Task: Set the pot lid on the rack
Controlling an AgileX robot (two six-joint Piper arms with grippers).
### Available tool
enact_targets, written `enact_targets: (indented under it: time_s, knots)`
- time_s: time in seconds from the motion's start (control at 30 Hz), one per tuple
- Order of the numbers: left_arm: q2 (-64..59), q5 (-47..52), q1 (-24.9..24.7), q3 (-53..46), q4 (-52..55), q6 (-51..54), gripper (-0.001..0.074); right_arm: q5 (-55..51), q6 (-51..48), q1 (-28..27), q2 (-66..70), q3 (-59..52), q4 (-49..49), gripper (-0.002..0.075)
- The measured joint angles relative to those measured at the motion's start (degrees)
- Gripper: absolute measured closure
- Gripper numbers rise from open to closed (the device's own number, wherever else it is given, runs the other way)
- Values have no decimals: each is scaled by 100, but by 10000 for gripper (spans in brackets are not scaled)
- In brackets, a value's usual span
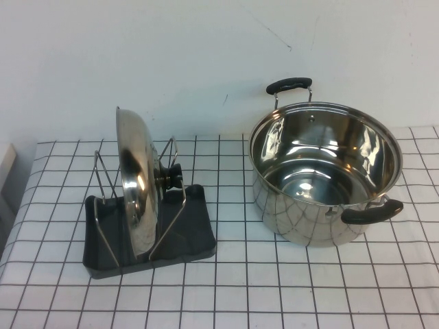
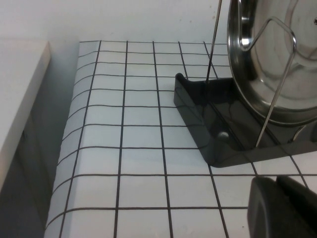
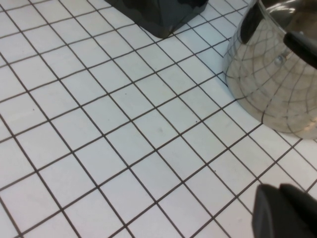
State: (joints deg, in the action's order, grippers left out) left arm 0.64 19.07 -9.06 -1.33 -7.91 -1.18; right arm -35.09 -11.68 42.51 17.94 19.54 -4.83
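Standing on edge, the pot lid [image 1: 137, 181] leans between the wire uprights of the black rack [image 1: 192, 236], its black knob [image 1: 171, 177] facing the steel pot [image 1: 322, 171] on the checked tablecloth [image 1: 274, 288]. Neither arm shows in the high view. In its wrist view the left gripper [image 2: 282, 208] hovers well above the cloth, short of the rack, jaws pressed together, apart from the lid. In its own wrist view the right gripper [image 3: 285, 213], jaws likewise closed, hangs near the pot's wall.
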Motion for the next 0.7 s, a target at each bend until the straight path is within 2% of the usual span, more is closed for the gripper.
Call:
enact_targets:
  time_s: [0.2, 0.37, 0.43, 0.7]
  knots:
    - [0, 8, 0, 0, 0, 13, 737, 3, 0, -117, -265, -223, 13, 727]
    - [0, 8, 0, 0, 0, 22, 737, 112, 11, -679, -812, -503, 3, 727]
    - [0, 8, 0, 0, 0, 22, 737, 179, 35, -1046, -1065, -685, 3, 727]
    - [0, 8, 0, 0, 0, 44, 737, 662, 122, -3114, -1862, -1317, -64, 727]
